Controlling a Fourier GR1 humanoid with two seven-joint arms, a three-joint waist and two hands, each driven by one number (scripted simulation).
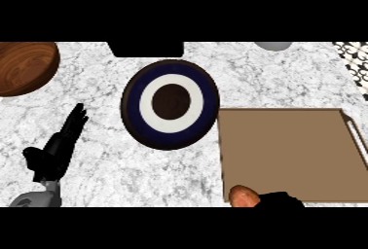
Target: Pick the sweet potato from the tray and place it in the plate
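A round plate (170, 104) with a dark blue rim, a white ring and a dark centre lies in the middle of the marble counter. To its right sits a flat brown tray (295, 151). The orange-brown sweet potato (244, 196) shows at the tray's near left corner, at the lower edge of the view. My right hand (280, 200) is right beside it, touching its right side; only a black patch of the hand shows. My left hand (59, 146) rests open at the left, fingers straight and pointing away, well apart from the plate.
A wooden bowl (25, 65) stands at the far left corner. A dark object (146, 48) sits at the far edge behind the plate, and a grey rounded object (273, 45) lies further right. A patterned black-and-white strip (354, 63) runs along the far right.
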